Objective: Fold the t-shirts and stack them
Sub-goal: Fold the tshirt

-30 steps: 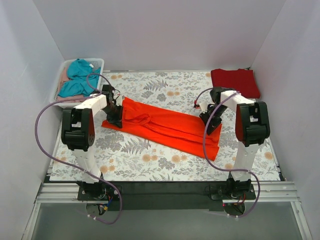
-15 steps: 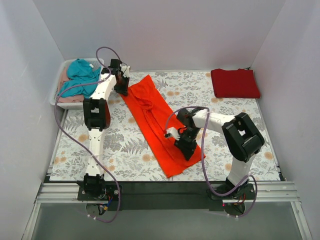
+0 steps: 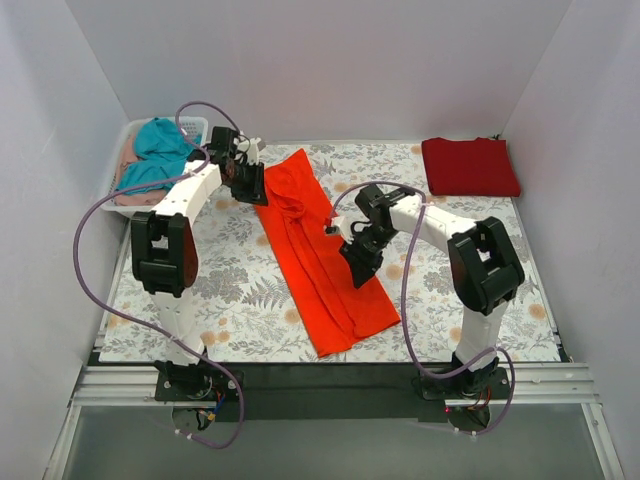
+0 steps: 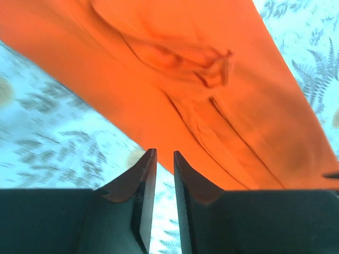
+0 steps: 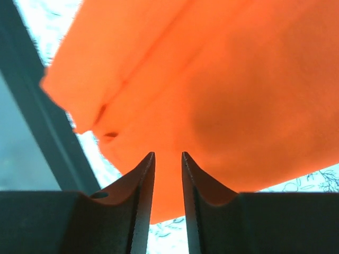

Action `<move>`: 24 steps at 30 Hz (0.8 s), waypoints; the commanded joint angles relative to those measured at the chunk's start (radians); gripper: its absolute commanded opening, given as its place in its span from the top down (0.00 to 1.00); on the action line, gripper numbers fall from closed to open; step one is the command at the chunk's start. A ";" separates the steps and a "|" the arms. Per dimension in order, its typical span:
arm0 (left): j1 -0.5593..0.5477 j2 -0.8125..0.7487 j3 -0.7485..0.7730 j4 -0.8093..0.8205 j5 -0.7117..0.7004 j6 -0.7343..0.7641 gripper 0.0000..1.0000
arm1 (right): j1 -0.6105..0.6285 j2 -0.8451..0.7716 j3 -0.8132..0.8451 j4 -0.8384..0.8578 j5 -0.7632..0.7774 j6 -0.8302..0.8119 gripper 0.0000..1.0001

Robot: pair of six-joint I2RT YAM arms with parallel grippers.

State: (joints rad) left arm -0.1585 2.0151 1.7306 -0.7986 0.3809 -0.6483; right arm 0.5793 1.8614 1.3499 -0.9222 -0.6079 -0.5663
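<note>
Versus a second ago, the orange shirt [image 3: 322, 258] has swung round: it lay crosswise from 9 to 4 o'clock and now runs as a long folded strip from 11 o'clock at the far end to 6 o'clock near the arms, flat on the table [image 3: 250, 290]. Over the last half second the strip has barely shifted. The left gripper [image 3: 255, 190] has moved from the shirt's far tip to its 9 o'clock edge, near the collar end. The right gripper [image 3: 360, 272] has moved left to about mid-strip and sits over the 3 o'clock edge. In the left wrist view the left gripper [image 4: 164, 153] has a narrow gap with nothing in it; the table print shows through and the orange cloth lies just past the tips. In the right wrist view the right gripper [image 5: 168, 154] is also narrowly parted and empty, with orange cloth beyond it. Count: two shirts, orange mid-table and a folded crimson shirt [image 3: 470, 166] at the 2 o'clock corner, well apart, the crimson one unmoved. Two grippers. One basket [image 3: 197, 124] at 10 o'clock holds one teal garment [image 3: 160, 145] lying on one pink garment [image 3: 135, 197].
</note>
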 commanded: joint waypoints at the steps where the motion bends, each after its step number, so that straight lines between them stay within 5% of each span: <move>1: -0.016 -0.016 -0.132 0.048 0.088 -0.099 0.84 | 0.004 0.061 0.000 0.031 0.083 0.043 0.68; 10: -0.042 0.080 -0.184 0.095 0.035 -0.103 0.86 | 0.037 0.084 -0.196 0.143 0.025 0.094 0.74; 18: -0.072 0.283 0.039 0.015 -0.004 -0.047 0.86 | 0.217 0.091 -0.242 0.195 -0.145 0.126 0.64; 21: -0.064 0.329 0.176 -0.063 -0.022 -0.031 0.87 | 0.162 0.070 -0.177 0.152 -0.159 0.114 0.60; 24: -0.043 0.217 0.112 -0.031 0.004 -0.025 0.86 | 0.025 0.041 -0.068 0.099 -0.194 0.117 0.55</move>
State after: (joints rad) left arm -0.2356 2.3146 1.8660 -0.8494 0.4442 -0.7139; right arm 0.7322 1.9205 1.1809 -0.7727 -0.7727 -0.4358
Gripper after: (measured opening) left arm 0.134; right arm 0.428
